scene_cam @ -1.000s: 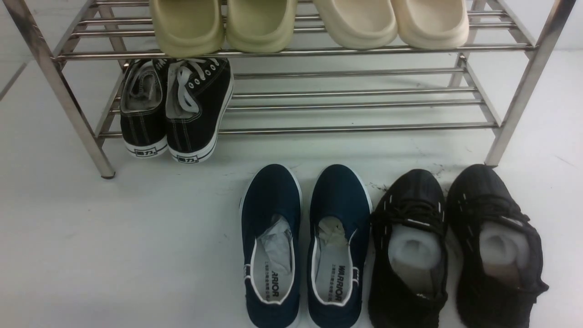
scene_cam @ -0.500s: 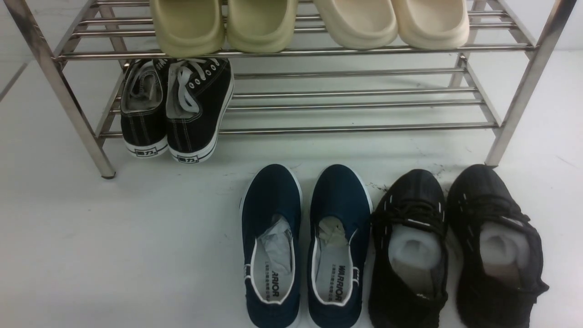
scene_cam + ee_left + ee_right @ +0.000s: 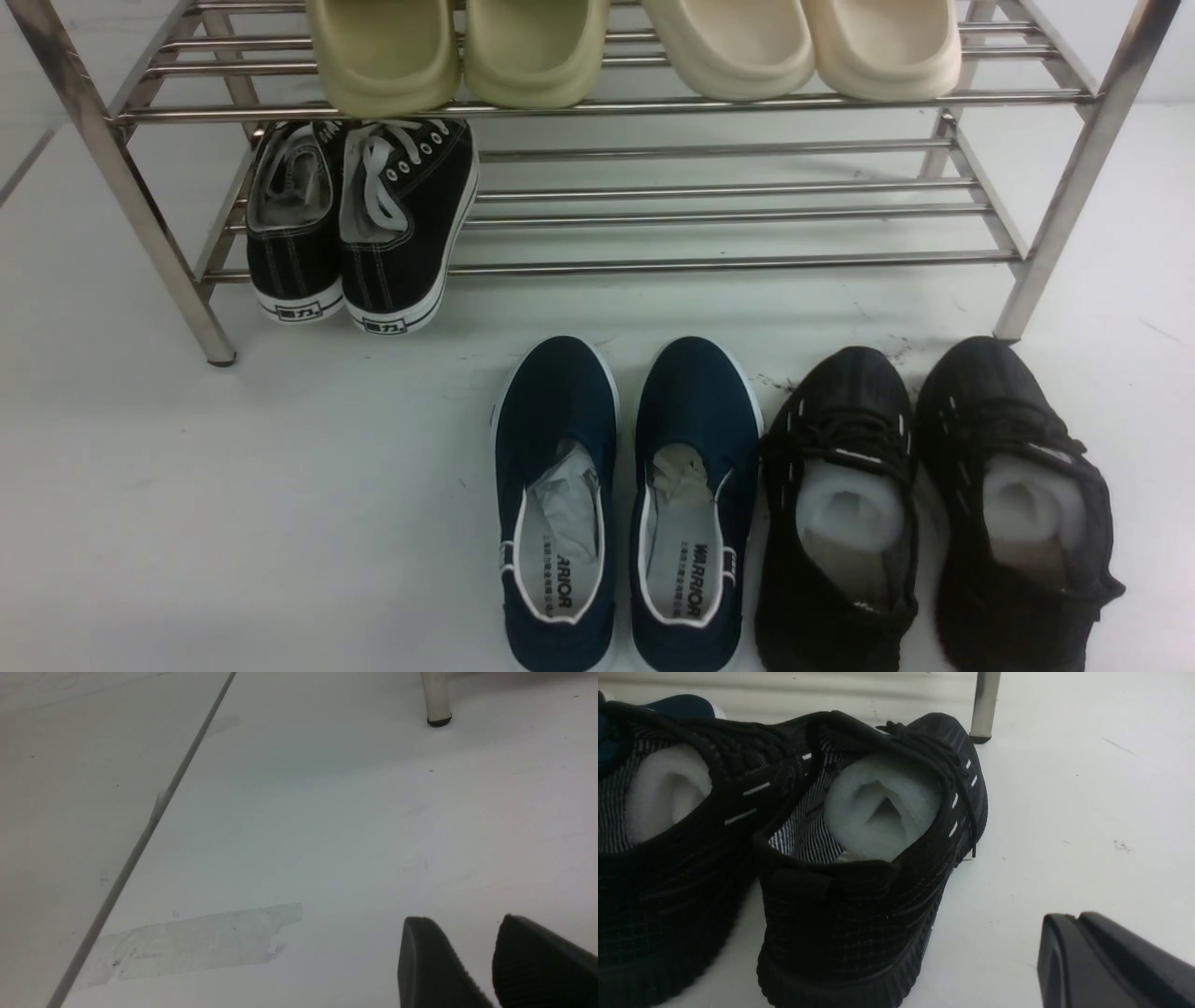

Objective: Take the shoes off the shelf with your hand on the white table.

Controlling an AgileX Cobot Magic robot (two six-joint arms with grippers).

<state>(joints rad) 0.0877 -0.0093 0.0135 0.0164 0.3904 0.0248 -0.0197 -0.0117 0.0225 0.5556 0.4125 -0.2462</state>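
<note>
Front view: the shelf [image 3: 597, 98] spans the upper half of the frame; its top tier carries two pairs of pale slippers [image 3: 635, 47], its lower tier, at the left, black canvas sneakers [image 3: 359, 219] with white laces. The shoes [image 3: 934, 509], all-black knit lace-ups with white stuffing, stand side by side at the lower right on the white table [image 3: 233, 504], already off the shelf and just in front of its right front leg; navy slip-ons [image 3: 625, 504] stand touching them at lower centre. Neither pincer shows here. Left wrist view: the left pincer [image 3: 472, 961] sits at the lower right over bare table, two dark fingers with a clear gap between them, spread and holding nothing; a patch of clear tape [image 3: 191, 942] lies lower left, a shelf leg at the top. Right wrist view: the right pincer [image 3: 1106, 961] shows as one dark mass in the lower right corner, its jaws seemingly pressed together and pinching nothing, apart from the nearer black shoe, whose heel fills the centre. Risks, as judgement: the pair stands close to the shelf leg and against the slip-ons, so a careless swing of the right arm could clip the heel and skew the pair, or nudge the neighbours; the canvas sneakers on the lower tier could be mistaken for the target.
</note>
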